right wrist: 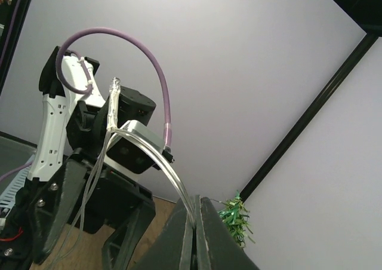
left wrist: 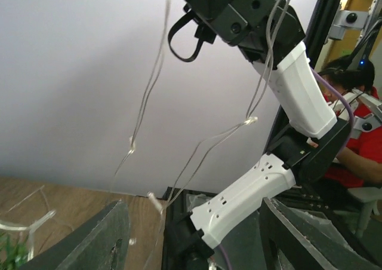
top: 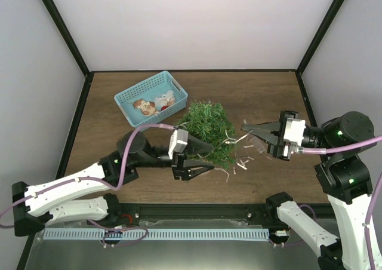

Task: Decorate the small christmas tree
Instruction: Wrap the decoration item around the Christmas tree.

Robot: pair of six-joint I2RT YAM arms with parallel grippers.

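Top view: the tree (top: 206, 126) is bare but for a light string (top: 242, 159) trailing off its right side, perhaps barely draped. Ornaments (top: 146, 106) lie in the basket (top: 128, 97) behind-left of it.

Left wrist: the left gripper (left wrist: 194, 205) has its jaws spread and empty, by the tree.

Right wrist: the right gripper (right wrist: 196, 213) pinches the string.

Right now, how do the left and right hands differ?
Left hand is open, gripping nothing; right hand is shut on the light string. Left hand sits at the tree's near-left edge, right hand at its right. Both point toward the tree.
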